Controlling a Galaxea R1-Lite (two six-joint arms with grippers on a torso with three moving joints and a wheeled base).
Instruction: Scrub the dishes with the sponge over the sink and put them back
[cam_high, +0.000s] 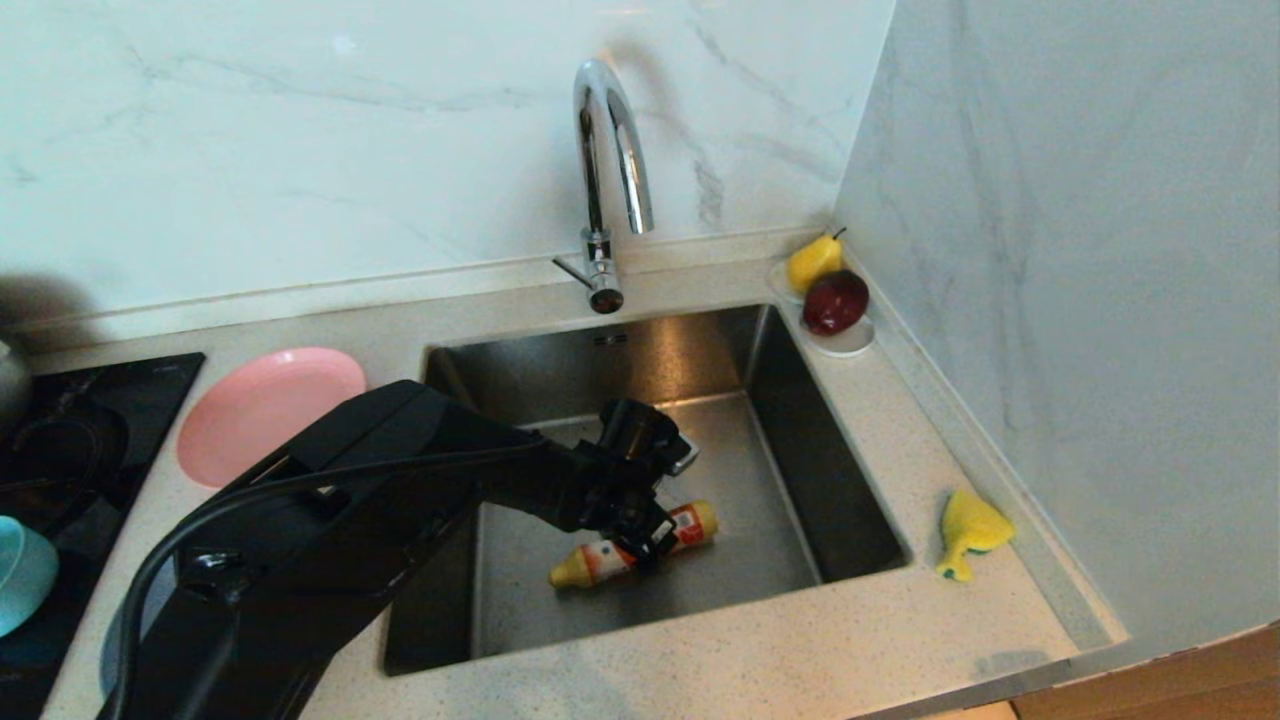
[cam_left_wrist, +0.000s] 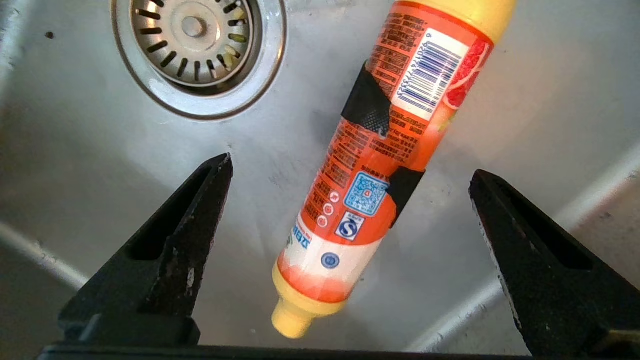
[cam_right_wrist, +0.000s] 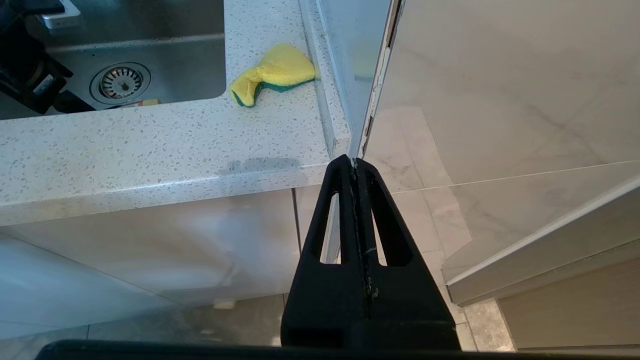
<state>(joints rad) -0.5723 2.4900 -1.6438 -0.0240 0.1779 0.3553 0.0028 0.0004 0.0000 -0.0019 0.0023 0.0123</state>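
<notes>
Left claw (cam_left_wrist: 350, 200) is hanging spread wide inside the sink (cam_high: 780, 400), center of the head frame, holding nothing. An orange bottle (cam_high: 633, 545) with yellow cap is lying on its side on the sink floor right under it, between the two fingers (cam_left_wrist: 190, 235) but not touched; drain strainer (cam_left_wrist: 195, 47) is sitting near it. Right claw (cam_right_wrist: 356, 162) is parked low off the desk (cam_high: 760, 650) edge, pressed fully closed, empty. Sponge (cam_high: 968, 530) is lying crumpled on the desk at right of the sink, near the wall. Pink plate (cam_high: 265, 405) is resting on the desk left of the sink. Teal bowl (cam_high: 20, 575) is showing at the far left edge. Light-blue plate (cam_high: 108, 650) is peeking out beneath the left arm.
</notes>
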